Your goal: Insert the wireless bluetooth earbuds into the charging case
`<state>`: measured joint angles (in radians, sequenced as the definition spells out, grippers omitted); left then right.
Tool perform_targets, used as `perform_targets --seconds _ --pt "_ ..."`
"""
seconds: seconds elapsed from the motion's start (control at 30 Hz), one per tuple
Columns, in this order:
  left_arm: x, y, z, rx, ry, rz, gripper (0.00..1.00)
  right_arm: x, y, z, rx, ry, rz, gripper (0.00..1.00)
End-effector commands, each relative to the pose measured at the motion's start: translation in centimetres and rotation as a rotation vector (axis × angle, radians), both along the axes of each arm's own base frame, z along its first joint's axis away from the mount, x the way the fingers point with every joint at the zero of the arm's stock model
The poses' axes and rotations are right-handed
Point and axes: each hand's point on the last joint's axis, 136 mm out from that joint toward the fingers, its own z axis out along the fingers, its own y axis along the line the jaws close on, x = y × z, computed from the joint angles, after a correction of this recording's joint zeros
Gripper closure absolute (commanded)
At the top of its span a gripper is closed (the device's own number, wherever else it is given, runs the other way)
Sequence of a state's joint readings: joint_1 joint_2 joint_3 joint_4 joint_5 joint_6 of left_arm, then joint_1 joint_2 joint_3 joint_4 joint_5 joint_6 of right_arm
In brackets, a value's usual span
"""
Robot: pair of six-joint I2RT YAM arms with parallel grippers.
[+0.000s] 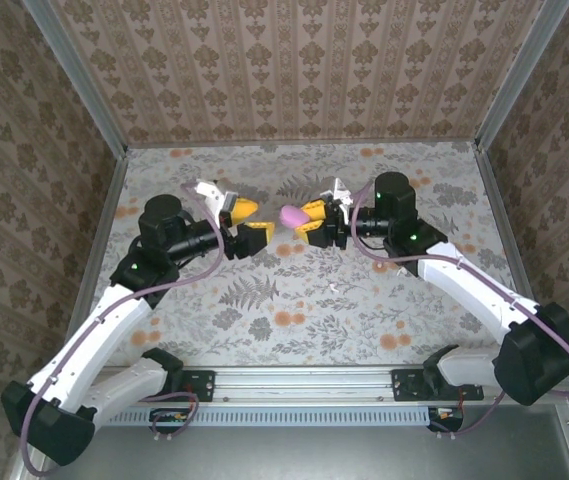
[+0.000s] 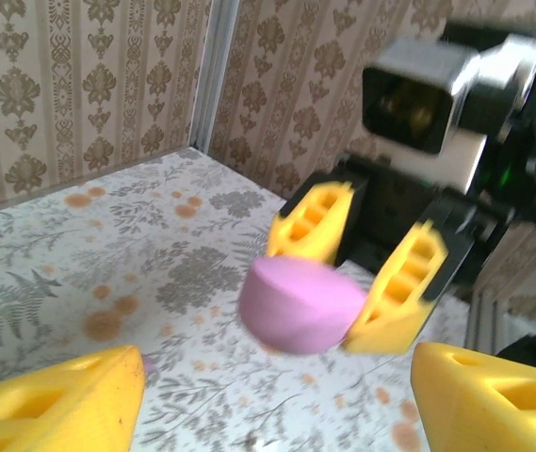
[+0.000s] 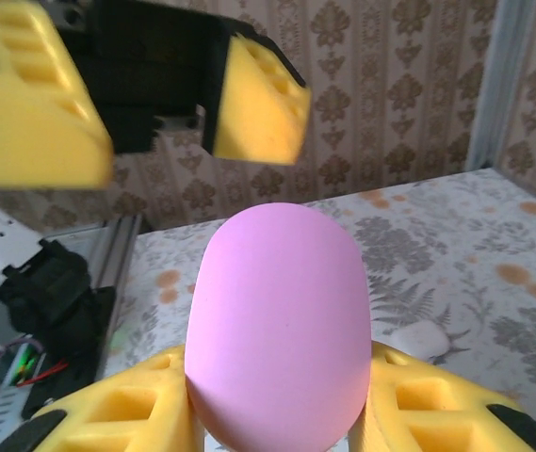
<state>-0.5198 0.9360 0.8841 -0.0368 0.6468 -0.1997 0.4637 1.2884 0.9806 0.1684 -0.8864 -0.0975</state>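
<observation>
My right gripper [image 3: 282, 419] is shut on the charging case [image 3: 277, 320], a closed pink oval pebble held above the table. The case [image 1: 291, 216] hangs mid-table between the two arms. Facing it from the left, my left gripper [image 1: 254, 220] stands open with nothing between its yellow fingers [image 2: 60, 405], a short gap from the case [image 2: 300, 306]. A tiny whitish piece [image 1: 332, 288], likely an earbud, lies on the table nearer the arms' bases. Another tiny pink piece [image 2: 145, 363] peeks out beside my left finger.
A white rounded item [image 3: 428, 339] lies on the floral table just beyond my right finger. Patterned walls [image 1: 294, 70] close the table on three sides. The metal rail [image 1: 304, 380] with both arm bases runs along the near edge.
</observation>
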Motion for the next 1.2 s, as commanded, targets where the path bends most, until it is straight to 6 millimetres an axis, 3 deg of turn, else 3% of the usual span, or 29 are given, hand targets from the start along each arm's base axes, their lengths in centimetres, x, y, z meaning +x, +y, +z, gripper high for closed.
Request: perform_targets --seconds 0.0,0.13,0.6,1.17 --pt "-1.8 -0.5 -0.1 0.007 -0.165 -0.174 0.25 -1.6 0.2 1.0 0.015 0.039 0.119 0.63" --pt "-3.6 -1.2 -0.6 0.023 -0.228 -0.334 0.28 -1.8 0.4 1.1 0.012 0.054 0.148 0.63" --pt "-2.2 -3.0 0.0 -0.01 -0.181 -0.343 0.29 -1.4 0.8 1.0 0.007 0.045 0.166 0.63" --pt "-1.9 -4.1 0.3 -0.033 -0.13 -0.371 0.42 -1.6 0.7 0.9 0.012 0.01 0.168 0.62"
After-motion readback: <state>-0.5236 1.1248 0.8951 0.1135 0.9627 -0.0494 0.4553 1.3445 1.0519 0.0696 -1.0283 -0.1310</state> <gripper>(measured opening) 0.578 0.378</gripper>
